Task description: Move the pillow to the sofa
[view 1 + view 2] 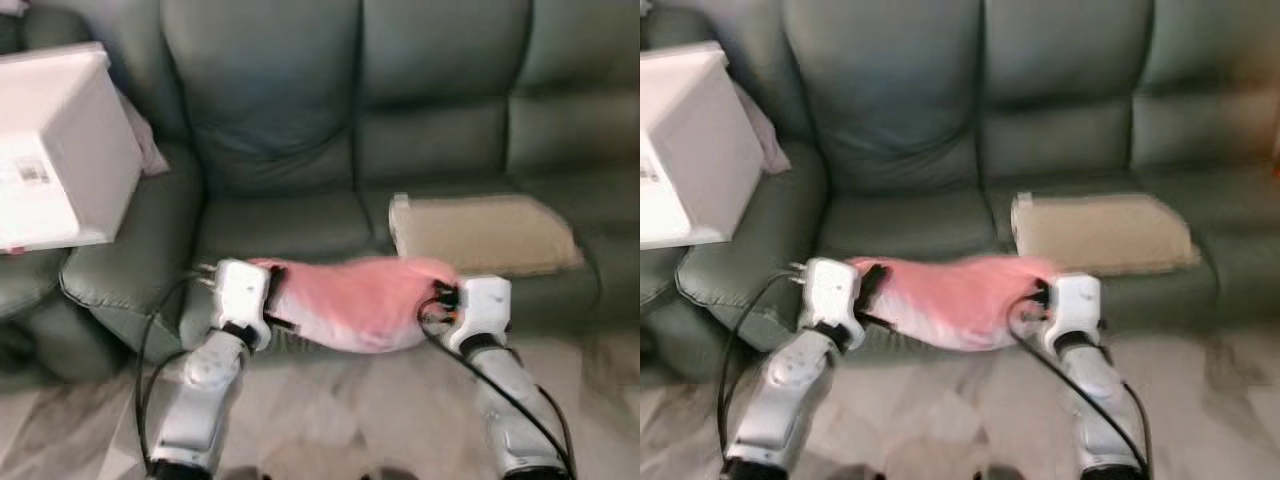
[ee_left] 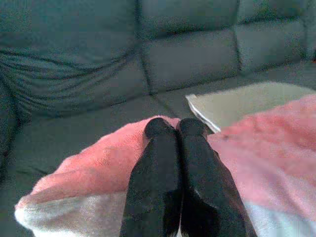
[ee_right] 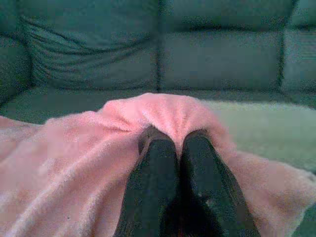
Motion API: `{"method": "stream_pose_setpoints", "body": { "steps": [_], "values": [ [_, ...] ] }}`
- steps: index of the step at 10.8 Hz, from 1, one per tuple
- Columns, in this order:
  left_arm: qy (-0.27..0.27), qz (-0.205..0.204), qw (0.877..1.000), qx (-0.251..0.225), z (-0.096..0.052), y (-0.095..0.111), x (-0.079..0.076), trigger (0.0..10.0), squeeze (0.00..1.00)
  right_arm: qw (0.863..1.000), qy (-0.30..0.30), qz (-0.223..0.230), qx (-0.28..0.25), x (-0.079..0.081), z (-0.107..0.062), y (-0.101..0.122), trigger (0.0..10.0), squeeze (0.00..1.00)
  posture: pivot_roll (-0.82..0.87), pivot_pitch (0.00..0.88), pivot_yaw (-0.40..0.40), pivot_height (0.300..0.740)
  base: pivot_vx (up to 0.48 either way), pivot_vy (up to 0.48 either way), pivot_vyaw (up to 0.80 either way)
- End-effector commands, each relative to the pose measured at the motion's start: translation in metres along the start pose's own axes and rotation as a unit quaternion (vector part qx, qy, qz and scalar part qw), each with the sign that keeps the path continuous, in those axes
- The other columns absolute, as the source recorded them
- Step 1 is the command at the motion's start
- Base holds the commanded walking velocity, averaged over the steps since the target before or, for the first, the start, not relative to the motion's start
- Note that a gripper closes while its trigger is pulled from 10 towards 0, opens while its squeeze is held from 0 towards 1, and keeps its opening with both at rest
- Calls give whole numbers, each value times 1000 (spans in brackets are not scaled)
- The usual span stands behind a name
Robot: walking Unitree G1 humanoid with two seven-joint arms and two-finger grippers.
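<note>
A pink, fluffy pillow with a pale underside hangs between my two grippers at the front edge of the dark green leather sofa. My left gripper is shut on the pillow's left end. My right gripper is shut on its right end, where the pink fabric bunches around the fingers. The pillow is over the seat cushion's front lip.
A beige cushion lies flat on the sofa seat just right of the pillow. A white box sits on the sofa's left armrest, with a pale cloth behind it. Pale tiled floor lies before the sofa.
</note>
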State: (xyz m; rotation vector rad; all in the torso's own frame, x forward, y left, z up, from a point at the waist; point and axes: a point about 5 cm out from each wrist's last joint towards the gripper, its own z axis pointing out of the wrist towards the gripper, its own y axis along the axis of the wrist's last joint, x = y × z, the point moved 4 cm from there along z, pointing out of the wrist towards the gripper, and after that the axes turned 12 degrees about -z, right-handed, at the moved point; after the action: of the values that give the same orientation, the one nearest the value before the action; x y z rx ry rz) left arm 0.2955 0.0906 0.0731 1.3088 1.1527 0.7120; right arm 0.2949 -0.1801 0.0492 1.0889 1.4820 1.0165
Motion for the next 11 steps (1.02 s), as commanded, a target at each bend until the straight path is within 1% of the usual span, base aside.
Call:
{"method": "stream_pose_setpoints", "body": {
  "steps": [1,3,4,6,8,11],
  "values": [
    [15,10,1000,-14,-2,9,10,10000,0,1000,17,4,-26,13,5,14,10000,0,-20,0,12,740,398,0,0],
    [16,9,1000,-15,-2,9,10,10000,0,999,19,2,-26,14,4,14,10000,0,-18,0,11,740,398,0,0],
    [16,8,1000,-14,-2,9,10,10000,0,999,26,-5,-27,17,4,14,10000,0,-20,0,10,740,401,0,781],
    [14,7,1000,-14,-2,9,8,10000,0,999,25,0,-30,16,4,15,10000,0,-22,0,9,740,398,0,725],
    [13,6,1000,-14,-1,8,7,10000,0,999,22,2,-28,13,4,15,10000,0,-25,0,7,740,398,0,0],
    [14,6,1000,-14,-2,8,7,10000,0,999,32,6,-28,19,4,14,10000,0,-20,0,2,740,398,0,0]
  ]
}}
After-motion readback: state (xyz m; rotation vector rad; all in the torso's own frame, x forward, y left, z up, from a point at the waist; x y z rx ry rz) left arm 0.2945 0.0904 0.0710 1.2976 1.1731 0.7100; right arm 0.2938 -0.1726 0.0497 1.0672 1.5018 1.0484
